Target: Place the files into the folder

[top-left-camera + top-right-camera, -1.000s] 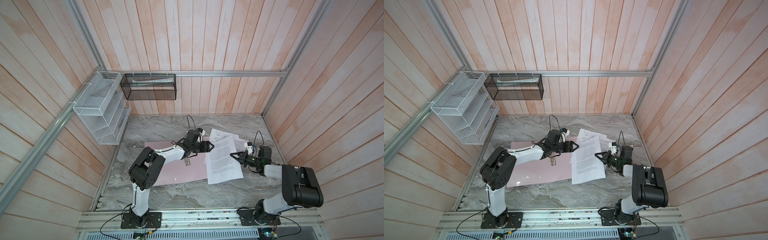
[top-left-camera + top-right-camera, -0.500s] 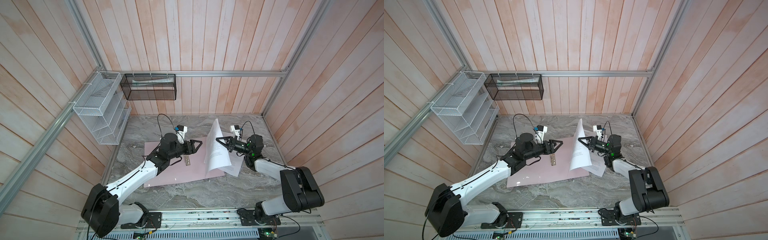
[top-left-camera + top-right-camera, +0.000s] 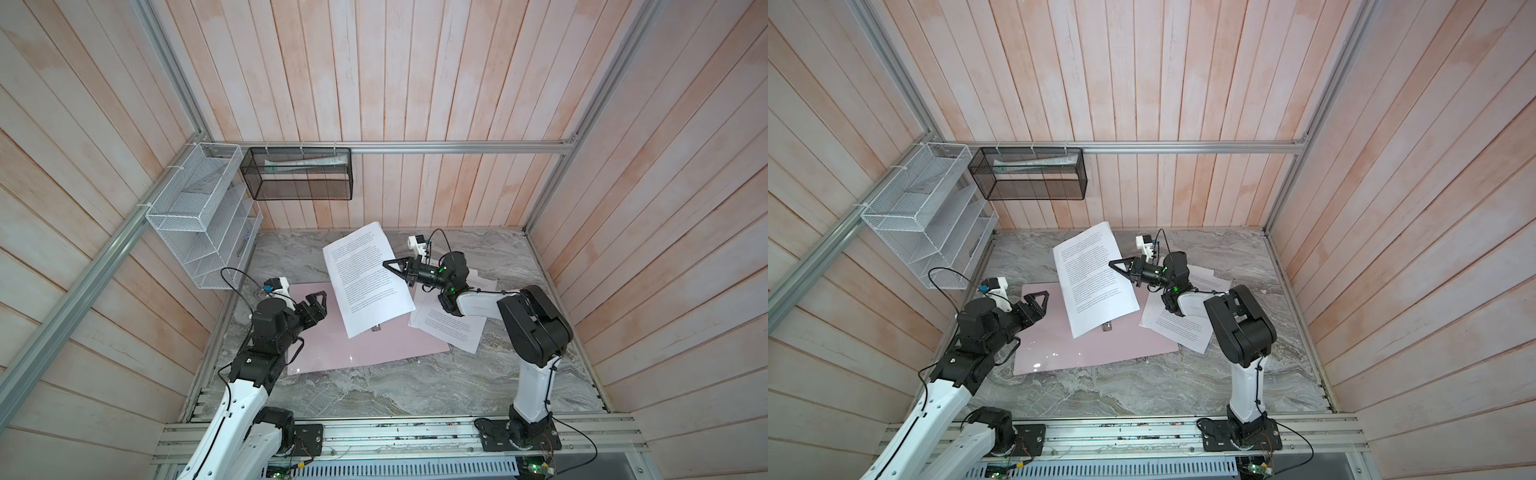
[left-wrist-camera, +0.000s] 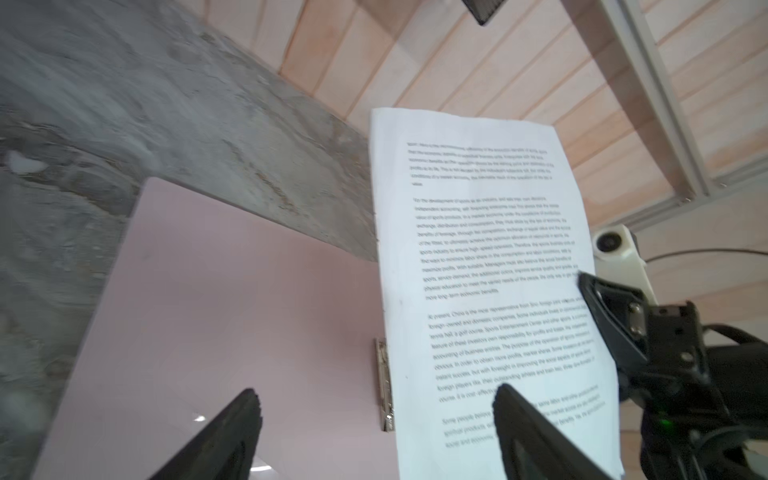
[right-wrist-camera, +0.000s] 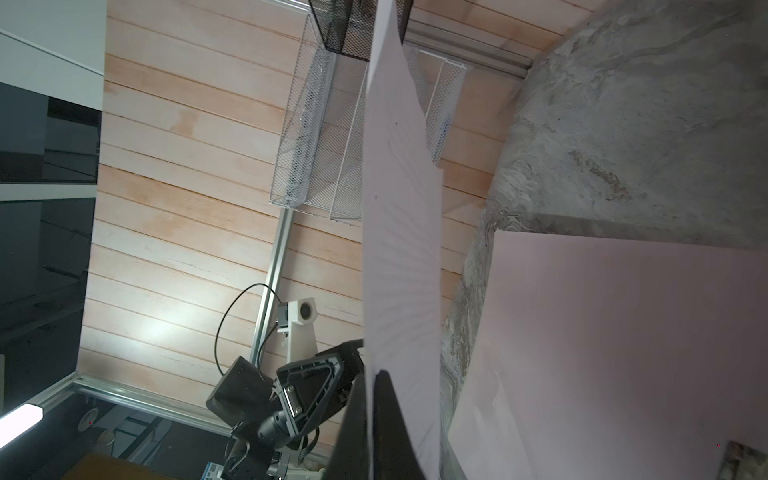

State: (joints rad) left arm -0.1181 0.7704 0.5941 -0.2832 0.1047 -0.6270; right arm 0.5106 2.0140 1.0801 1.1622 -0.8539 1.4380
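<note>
A white printed sheet (image 3: 365, 282) from the files hangs tilted over the open pink folder (image 3: 332, 353), and my right gripper (image 3: 386, 264) is shut on its right edge. The right wrist view shows the sheet (image 5: 399, 208) edge-on between the closed jaws of the right gripper (image 5: 372, 374). More files (image 3: 453, 328) lie on the table, overlapping the folder's right edge. The folder's silver clip (image 3: 376, 328) peeks out under the held sheet. My left gripper (image 3: 318, 305) hovers open over the folder's left side, apart from the sheet (image 4: 478, 249), with nothing between its fingers.
A white wire-mesh rack (image 3: 203, 224) hangs on the left wall. A black mesh basket (image 3: 299, 174) with rolled papers hangs on the back wall. The grey marble table (image 3: 374, 390) is bounded by wooden walls on three sides.
My right gripper has lifted the sheet off the table and carried it leftward over the folder. My left arm has drawn back to the left and its jaws have opened wider.
</note>
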